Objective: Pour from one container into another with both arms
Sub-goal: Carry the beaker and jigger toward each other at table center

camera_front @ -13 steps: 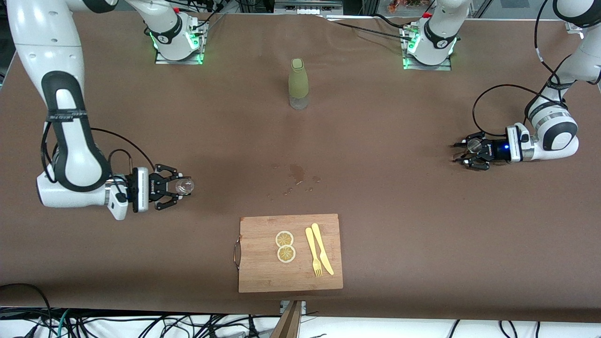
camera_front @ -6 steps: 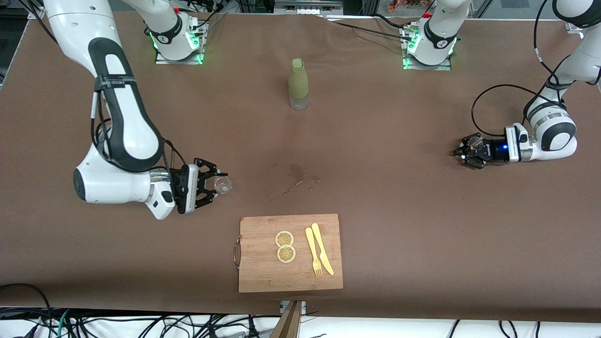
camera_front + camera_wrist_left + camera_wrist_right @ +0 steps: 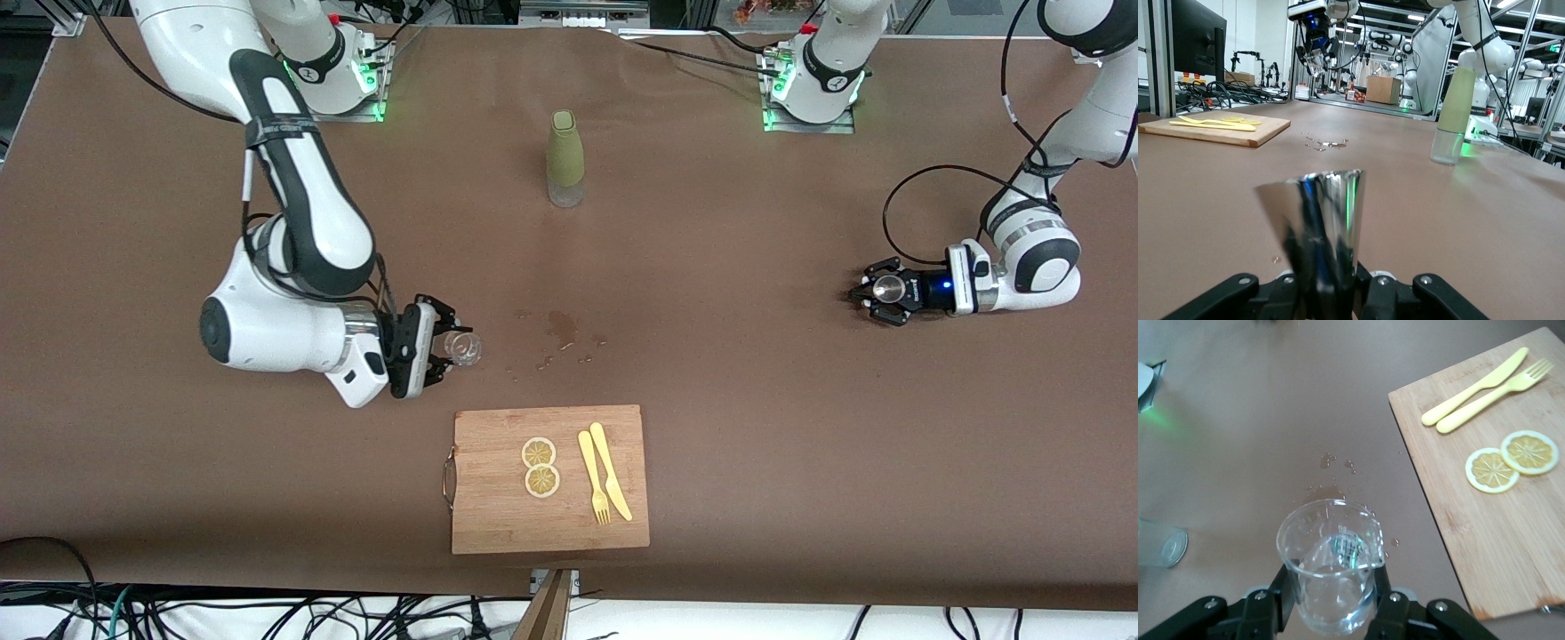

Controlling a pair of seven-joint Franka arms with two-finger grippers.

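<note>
Glass cup (image 3: 1330,568) in right claw (image 3: 1331,603)

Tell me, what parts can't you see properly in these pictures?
- Jigger: in the left wrist view its bottom is cut off by the edge and hidden by the left gripper. Nothing shows what is inside.
- Olive-green bottle: the right wrist view's edge cuts off all but its clear bottom.

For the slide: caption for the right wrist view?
Right gripper holds a clear glass cup above the table, near the cutting board.
</note>
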